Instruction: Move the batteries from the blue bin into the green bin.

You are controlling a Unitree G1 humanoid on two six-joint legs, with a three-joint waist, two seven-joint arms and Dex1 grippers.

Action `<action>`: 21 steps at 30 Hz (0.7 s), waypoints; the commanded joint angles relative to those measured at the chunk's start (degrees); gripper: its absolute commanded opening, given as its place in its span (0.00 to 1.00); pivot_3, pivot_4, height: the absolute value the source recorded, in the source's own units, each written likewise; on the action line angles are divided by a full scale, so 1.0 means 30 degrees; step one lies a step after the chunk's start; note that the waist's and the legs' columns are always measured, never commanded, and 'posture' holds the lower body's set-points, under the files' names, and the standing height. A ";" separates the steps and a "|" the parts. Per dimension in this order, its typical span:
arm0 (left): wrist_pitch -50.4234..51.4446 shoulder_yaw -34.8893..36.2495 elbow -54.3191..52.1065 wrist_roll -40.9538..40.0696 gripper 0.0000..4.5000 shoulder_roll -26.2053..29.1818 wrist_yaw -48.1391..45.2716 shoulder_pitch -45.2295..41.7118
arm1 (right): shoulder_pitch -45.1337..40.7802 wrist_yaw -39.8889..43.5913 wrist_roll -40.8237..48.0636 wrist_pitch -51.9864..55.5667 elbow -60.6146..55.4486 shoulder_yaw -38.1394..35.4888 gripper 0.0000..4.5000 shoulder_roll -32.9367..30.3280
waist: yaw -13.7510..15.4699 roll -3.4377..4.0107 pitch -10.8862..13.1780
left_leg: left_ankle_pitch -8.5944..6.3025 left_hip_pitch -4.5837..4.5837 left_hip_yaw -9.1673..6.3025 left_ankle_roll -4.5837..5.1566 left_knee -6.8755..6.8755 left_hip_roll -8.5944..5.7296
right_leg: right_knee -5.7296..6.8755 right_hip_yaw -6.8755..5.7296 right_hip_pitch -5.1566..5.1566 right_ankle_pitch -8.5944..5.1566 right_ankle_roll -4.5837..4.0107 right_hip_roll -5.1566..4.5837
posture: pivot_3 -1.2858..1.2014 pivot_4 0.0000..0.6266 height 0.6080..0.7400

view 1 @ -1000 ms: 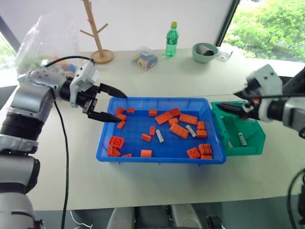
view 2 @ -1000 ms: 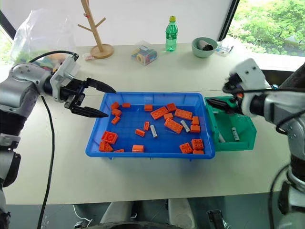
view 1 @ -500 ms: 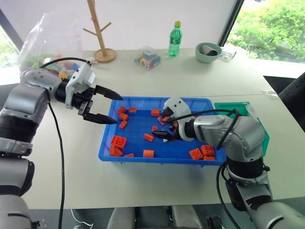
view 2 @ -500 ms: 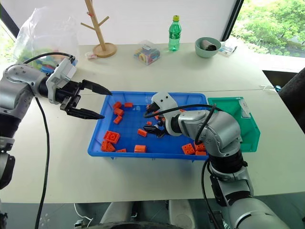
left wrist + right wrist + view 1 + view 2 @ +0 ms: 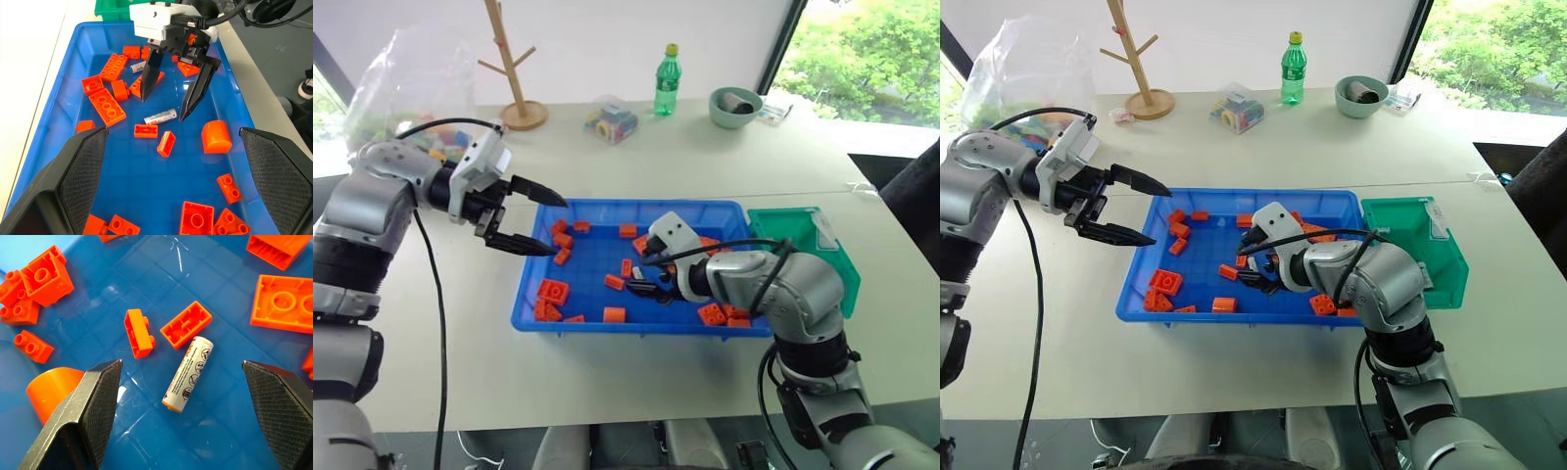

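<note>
Left gripper hangs open, empty, over the blue bin's left edge. Right gripper poised open astride a battery lying flat mid-bin among orange bricks; long axis runs crosswise to the fingers' closing direction. A second battery lies beyond. Green bin on the right; contents cannot be told. Transfer judged unfinished.

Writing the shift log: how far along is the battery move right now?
Done: nothing I can confirm; the arm hides part of the green bin's inside. In hand: the right gripper hangs with jaws open on either side of one battery lying in the blue bin, not yet gripped. Left: that battery, plus a second battery farther along among the orange bricks.
</note>
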 commanded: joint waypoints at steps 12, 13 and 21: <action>-0.0340 0.0447 0.0053 -0.0166 1.00 0.0548 -0.0064 -0.0443 | 0.1111 0.0373 -0.1385 -0.3347 0.1821 0.2214 0.70 -0.0792 | -0.0039 -0.0007 -0.0005 | 0.0000 0.0034 0.0001 0.0000 -0.0001 0.0007 | 0.0000 0.0001 0.0032 0.0000 0.0000 0.0017 | 0.52 0.24 0.97; -0.0337 0.0470 0.0064 -0.0157 1.00 0.0531 -0.0064 -0.0451 | 0.1121 0.0426 -0.1399 -0.3391 0.1789 0.2243 0.59 -0.0797 | -0.0034 -0.0007 -0.0004 | 0.0000 0.0034 0.0001 0.0000 0.0000 0.0006 | 0.0000 0.0001 0.0033 0.0000 0.0000 0.0016 | 0.52 0.24 0.97; -0.0348 0.0588 0.0177 -0.0090 1.00 0.0410 -0.0064 -0.0470 | 0.0779 0.0825 -0.0878 -0.1989 0.0383 0.1443 0.01 -0.0762 | -0.0019 -0.0007 -0.0004 | 0.0000 0.0033 0.0000 0.0000 0.0000 0.0007 | 0.0001 0.0001 0.0032 0.0000 0.0000 0.0015 | 0.52 0.24 0.97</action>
